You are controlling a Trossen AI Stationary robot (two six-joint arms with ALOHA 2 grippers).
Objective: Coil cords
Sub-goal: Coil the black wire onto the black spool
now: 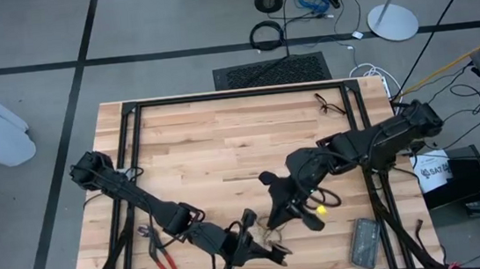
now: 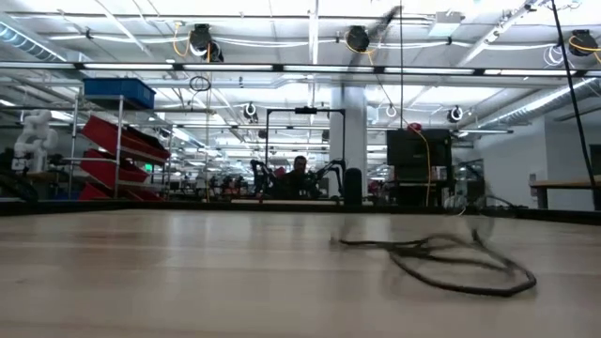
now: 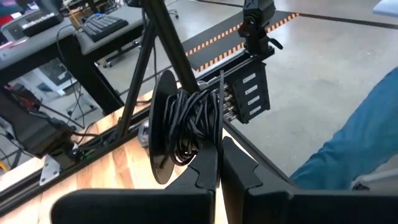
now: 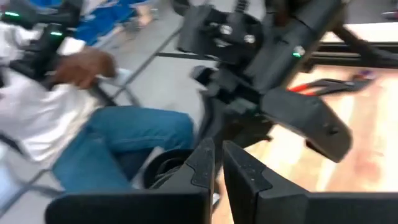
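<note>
Left claw (image 3: 219, 163), pressed together, pinches the rim of a dark round reel of thin black cord (image 3: 193, 121) above the wooden desk's (image 1: 223, 145) near edge (only its wrist view shows this); right claw (image 4: 217, 163) nearly closed alongside.

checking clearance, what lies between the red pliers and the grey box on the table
In the high view, both grippers, left and right, lie between the red pliers and grey box.
</note>
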